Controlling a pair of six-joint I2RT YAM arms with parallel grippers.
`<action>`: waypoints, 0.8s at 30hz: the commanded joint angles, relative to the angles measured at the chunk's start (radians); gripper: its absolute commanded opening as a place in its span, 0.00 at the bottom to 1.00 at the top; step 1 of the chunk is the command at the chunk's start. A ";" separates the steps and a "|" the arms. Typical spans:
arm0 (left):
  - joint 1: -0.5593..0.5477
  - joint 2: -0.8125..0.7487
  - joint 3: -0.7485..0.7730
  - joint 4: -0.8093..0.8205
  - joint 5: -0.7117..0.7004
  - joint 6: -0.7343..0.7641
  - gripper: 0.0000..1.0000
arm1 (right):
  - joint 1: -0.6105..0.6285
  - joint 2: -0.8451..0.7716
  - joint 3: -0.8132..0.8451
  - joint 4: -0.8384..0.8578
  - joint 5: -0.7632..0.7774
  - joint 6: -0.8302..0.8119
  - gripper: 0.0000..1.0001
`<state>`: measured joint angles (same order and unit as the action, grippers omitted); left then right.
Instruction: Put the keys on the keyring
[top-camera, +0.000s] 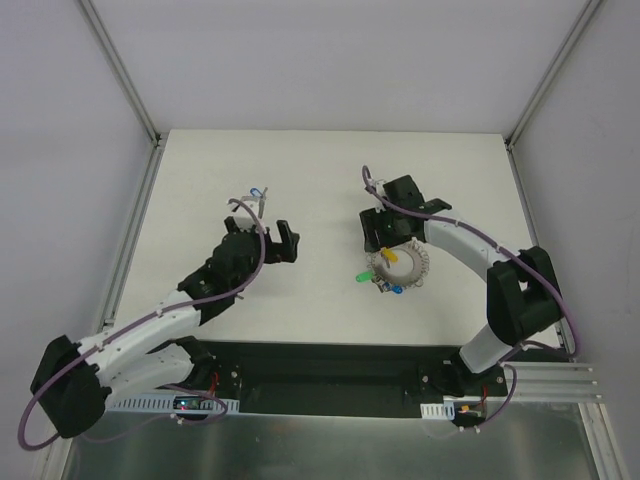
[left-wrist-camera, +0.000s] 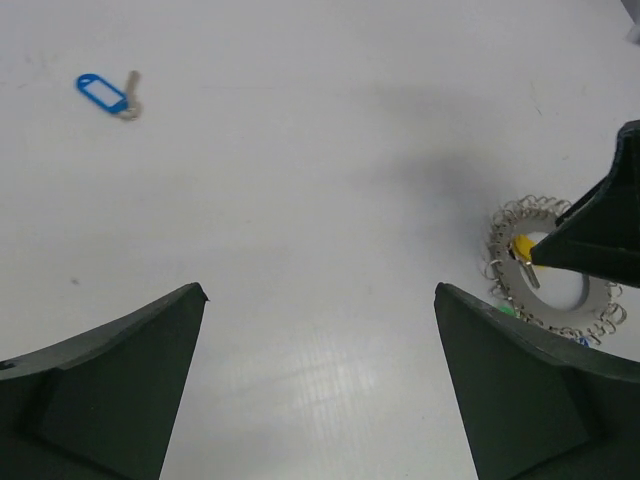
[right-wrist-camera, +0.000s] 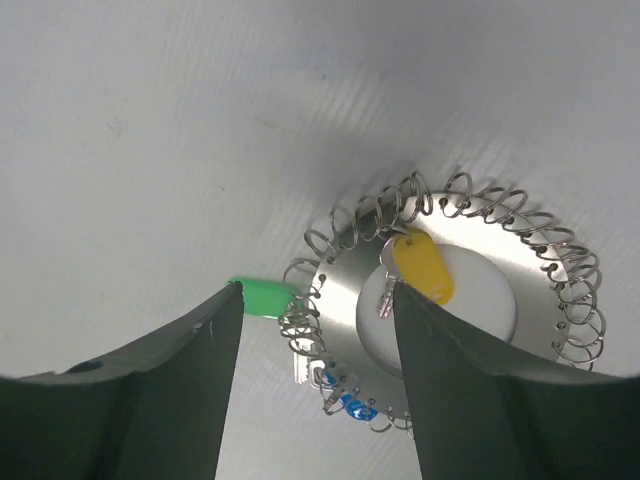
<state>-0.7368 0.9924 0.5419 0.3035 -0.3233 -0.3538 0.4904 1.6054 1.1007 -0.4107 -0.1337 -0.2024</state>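
The left hand (left-wrist-camera: 320, 290) is wide open and empty, far from a lone blue key (left-wrist-camera: 103, 92) on the worktop (left-wrist-camera: 300, 150). The right hand (right-wrist-camera: 318, 286), fingers apart, hides part of the keyring (right-wrist-camera: 345, 290). Its yellow key (right-wrist-camera: 425, 265) shows; the green key (right-wrist-camera: 262, 297) is half hidden.

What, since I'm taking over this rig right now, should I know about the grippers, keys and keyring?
Left gripper: open, empty, above bare table.
Right gripper: open, holding nothing, over the rim of the keyring.
Done: yellow key, green key and a small blue key sit at the keyring. They look hooked on its coils, but I can't confirm that.
Left: one blue-tagged key lies loose on the table, beyond the left gripper. It probably needs fetching and threading next.
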 joint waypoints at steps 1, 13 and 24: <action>0.016 -0.223 0.046 -0.299 -0.184 -0.039 0.99 | -0.041 -0.048 0.129 0.021 0.064 0.113 0.69; 0.014 -0.920 0.090 -0.457 -0.304 0.263 0.99 | -0.196 -0.665 -0.021 -0.128 0.587 0.192 0.96; 0.013 -1.103 0.124 -0.538 -0.411 0.410 0.99 | -0.196 -1.045 -0.068 -0.272 0.648 0.236 0.96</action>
<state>-0.7254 0.0021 0.6582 -0.1959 -0.6743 -0.0444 0.2947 0.6155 1.0657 -0.5827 0.4725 -0.0032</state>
